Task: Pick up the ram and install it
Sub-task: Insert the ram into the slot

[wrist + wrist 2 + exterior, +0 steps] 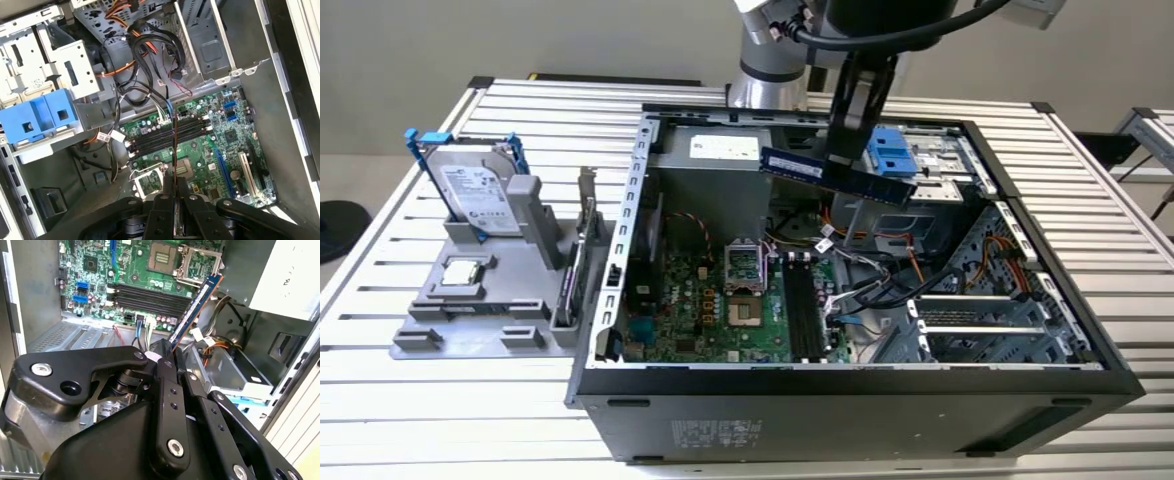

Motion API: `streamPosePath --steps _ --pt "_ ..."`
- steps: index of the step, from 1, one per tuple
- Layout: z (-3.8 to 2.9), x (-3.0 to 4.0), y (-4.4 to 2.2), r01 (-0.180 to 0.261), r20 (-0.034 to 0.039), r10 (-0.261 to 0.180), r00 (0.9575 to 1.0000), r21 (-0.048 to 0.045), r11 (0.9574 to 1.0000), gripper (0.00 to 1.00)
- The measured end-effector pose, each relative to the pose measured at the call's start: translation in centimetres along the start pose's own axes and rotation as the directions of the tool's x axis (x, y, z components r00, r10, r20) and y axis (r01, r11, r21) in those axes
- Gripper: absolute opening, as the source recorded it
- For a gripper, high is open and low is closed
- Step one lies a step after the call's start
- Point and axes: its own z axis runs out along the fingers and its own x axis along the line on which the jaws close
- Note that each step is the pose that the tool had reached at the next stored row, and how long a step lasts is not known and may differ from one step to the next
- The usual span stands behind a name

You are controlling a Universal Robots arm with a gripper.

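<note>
My gripper [849,148] hangs above the open computer case [630,300] and is shut on the ram [838,176], a dark blue stick with black chips. The stick is held tilted in the air over the back half of the case. In the second wrist view the ram [197,306] juts out from the black fingers [165,371] toward the motherboard. In the first wrist view the ram [175,145] shows edge-on, crosswise to the black memory slots [160,134]. These slots [803,310] lie on the green motherboard [720,310] well below the stick.
A blue drive caddy [897,156] and loose cables [881,285] sit close beside the ram's path. At the exterior view's left, a grey holder [480,310] carries a hard drive [478,195] and a card with a metal bracket [582,250]. The slatted table [427,420] surrounds the case.
</note>
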Motion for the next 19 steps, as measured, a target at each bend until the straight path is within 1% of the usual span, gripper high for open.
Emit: streamPosePath --steps 4,8,19 --pt "0.00 0.01 -0.01 -0.032 -0.0003 0.032 0.9995 0.0002 0.9995 0.00" --pt "0.00 0.02 -0.01 -0.063 -0.0007 0.063 0.9980 0.0005 0.9980 0.00" --pt "0.00 0.02 -0.01 -0.132 -0.0013 0.132 0.9912 0.0010 0.9912 0.00"
